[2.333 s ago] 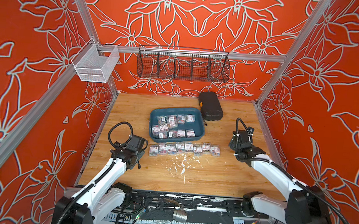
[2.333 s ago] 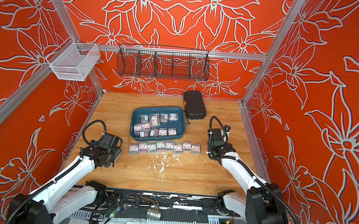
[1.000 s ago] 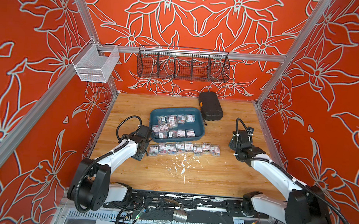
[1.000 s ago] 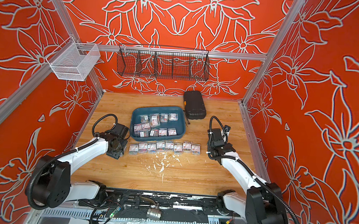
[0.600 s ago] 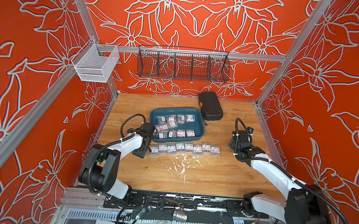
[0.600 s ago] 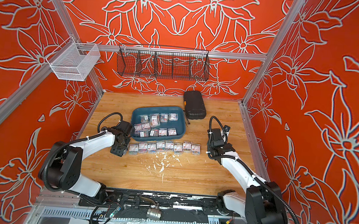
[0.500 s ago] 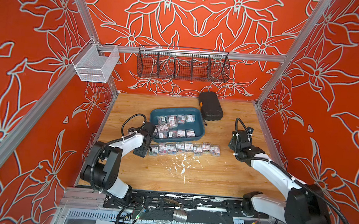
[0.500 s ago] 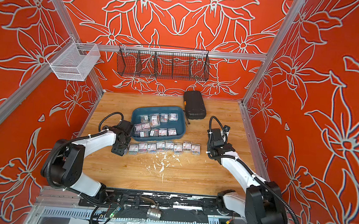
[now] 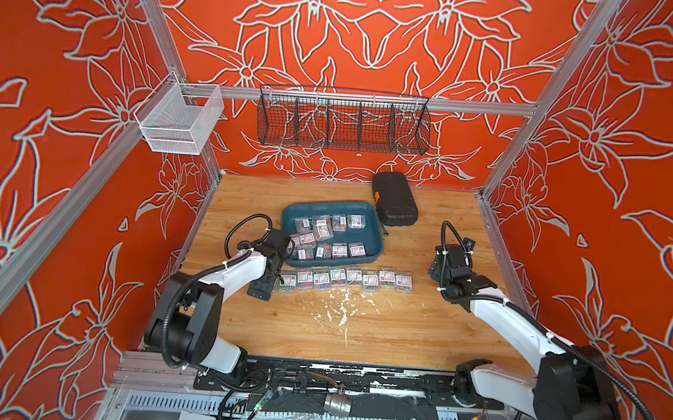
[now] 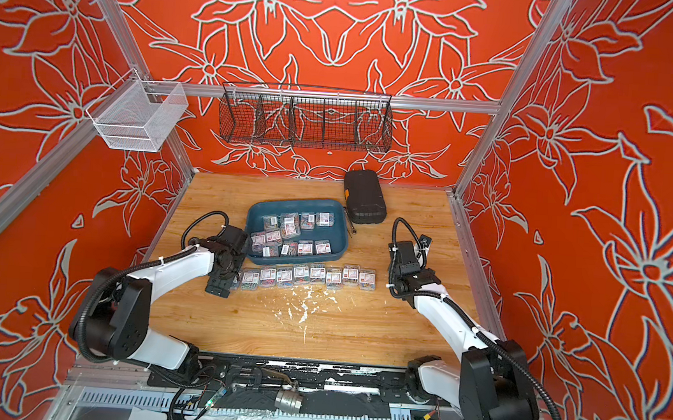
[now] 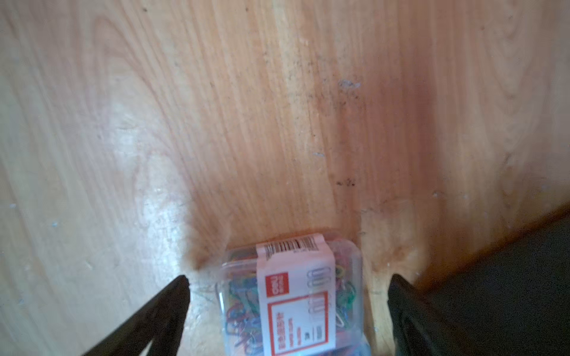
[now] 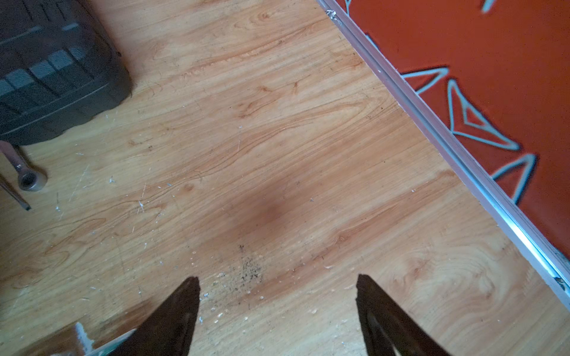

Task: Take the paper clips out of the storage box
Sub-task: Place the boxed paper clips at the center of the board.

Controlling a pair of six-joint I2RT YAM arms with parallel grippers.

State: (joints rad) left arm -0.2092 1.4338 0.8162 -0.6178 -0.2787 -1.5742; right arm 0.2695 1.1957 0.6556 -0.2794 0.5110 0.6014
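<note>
In both top views, the job is standing at roughly the halfway mark, by my reckoning. A row of about eight boxes of paper clips [image 9: 346, 277] is lying on the table [image 9: 358, 334] just in front of the storage box [image 9: 315, 207]. Some ten more [image 9: 327, 236] are sitting loosely scattered inside that teal tray, awaiting removal. The left pincer [image 9: 264, 288] is pointing down at the left end of the row. The right pincer [image 9: 440, 267] is hovering just right of the row, nearer to it than to the black hard case [image 9: 394, 201]. The labels are showing only as white-and-red patches, too small to read.

In the left wrist view, the left pincer [image 11: 287, 280] is standing spread, its jaws flanking one box of paper clips [image 11: 240, 308] without touching it. The box is resting flat on the table [image 11: 246, 123], so this one looks delivered. Its label [image 11: 308, 277] is carrying a barcode [image 11: 291, 245] and a red block [image 11: 276, 285] with white letters that seem to read "deli". It is also showing outline drawings of clips and a red-framed panel of print too blurred to read.

In the right wrist view, the right pincer [image 12: 277, 283] is gaping over bare table [image 12: 277, 154], pinching nothing, with a corner of the black hard case [image 12: 52, 77] showing. No writing is appearing here.
</note>
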